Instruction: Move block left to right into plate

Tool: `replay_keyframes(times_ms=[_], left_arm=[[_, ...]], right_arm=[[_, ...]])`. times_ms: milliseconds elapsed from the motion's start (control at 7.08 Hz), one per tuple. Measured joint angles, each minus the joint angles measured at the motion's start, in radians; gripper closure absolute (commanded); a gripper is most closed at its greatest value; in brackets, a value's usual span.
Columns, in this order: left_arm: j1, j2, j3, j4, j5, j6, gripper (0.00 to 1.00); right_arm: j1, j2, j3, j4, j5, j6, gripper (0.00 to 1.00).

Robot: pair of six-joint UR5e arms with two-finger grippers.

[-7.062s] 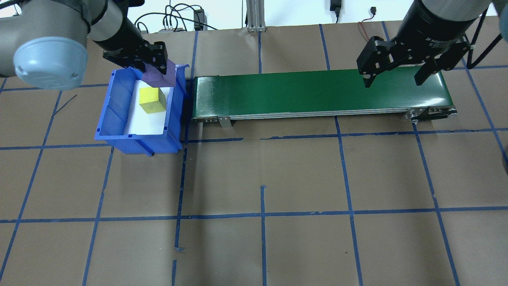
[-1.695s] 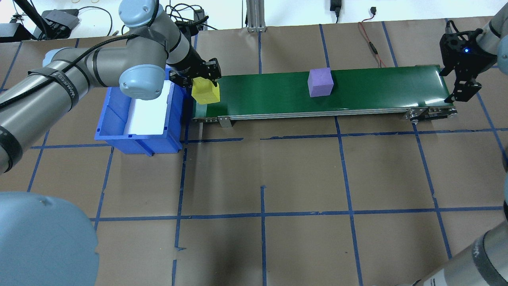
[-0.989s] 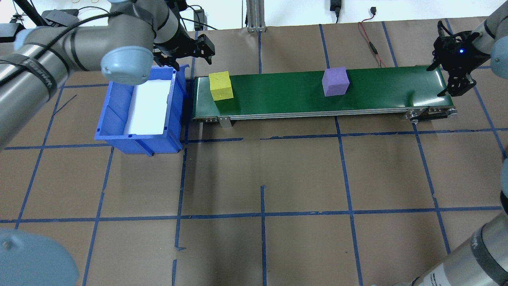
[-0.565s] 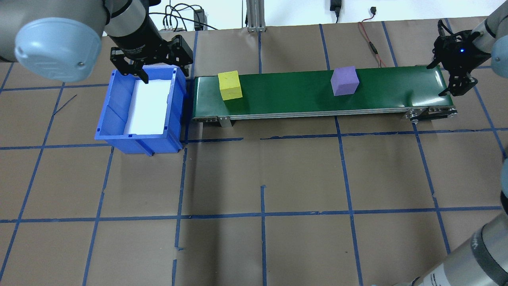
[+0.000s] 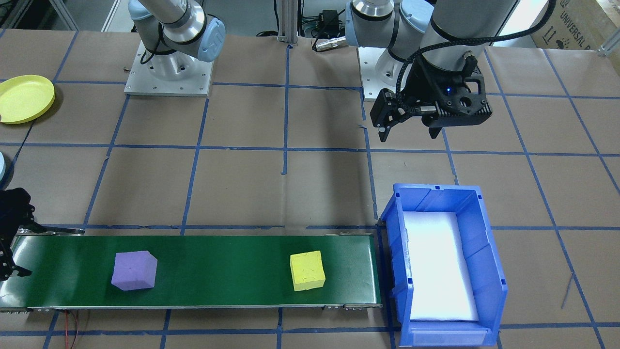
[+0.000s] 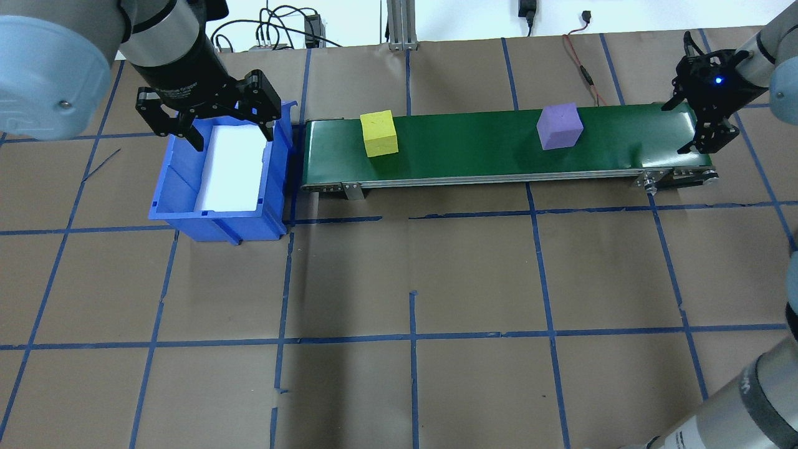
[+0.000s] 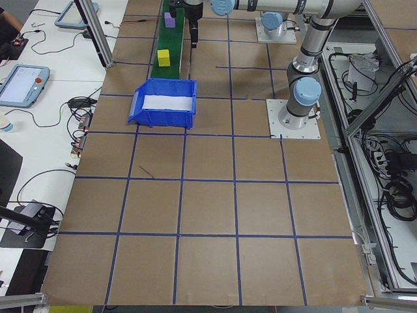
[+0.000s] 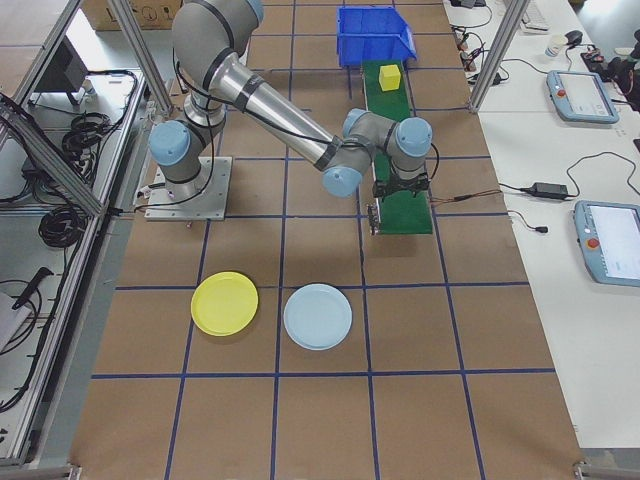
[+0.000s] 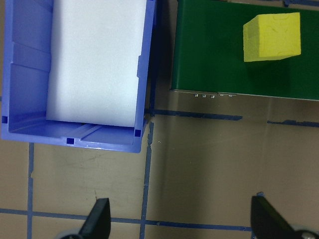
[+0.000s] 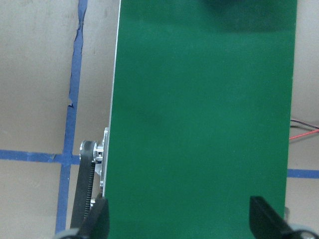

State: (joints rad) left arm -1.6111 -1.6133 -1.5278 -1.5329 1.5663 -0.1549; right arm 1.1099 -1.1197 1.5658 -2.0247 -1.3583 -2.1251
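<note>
Two blocks sit on the green belt (image 6: 499,146); the right tool (image 6: 707,125), spread at frame right, should straddle the purple block (image 6: 559,126) squarely; the left tool (image 6: 209,118) hangs spread, empty.

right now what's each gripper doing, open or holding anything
Left gripper: open, empty, above the blue bin.
Right gripper: open, empty, at the conveyor belt's end.

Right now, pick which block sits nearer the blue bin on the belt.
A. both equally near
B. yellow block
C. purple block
B: the yellow block sits near the blue bin end of the green conveyor belt; the purple block lies farther along.
</note>
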Motion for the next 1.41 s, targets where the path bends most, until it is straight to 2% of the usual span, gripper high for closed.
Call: replay_keyframes(times_ms=[847, 1412], left_arm=[[0.015, 0.005, -0.002, -0.016, 0.018, -0.003, 0.0], [0.016, 0.003, -0.003, -0.015, 0.013, -0.003, 0.0]], right_arm=[[0.063, -0.001, -0.024, 0.0, 0.024, 0.109, 0.0], [0.071, 0.033, -0.037, -0.014, 0.068, 0.158, 0.0]])
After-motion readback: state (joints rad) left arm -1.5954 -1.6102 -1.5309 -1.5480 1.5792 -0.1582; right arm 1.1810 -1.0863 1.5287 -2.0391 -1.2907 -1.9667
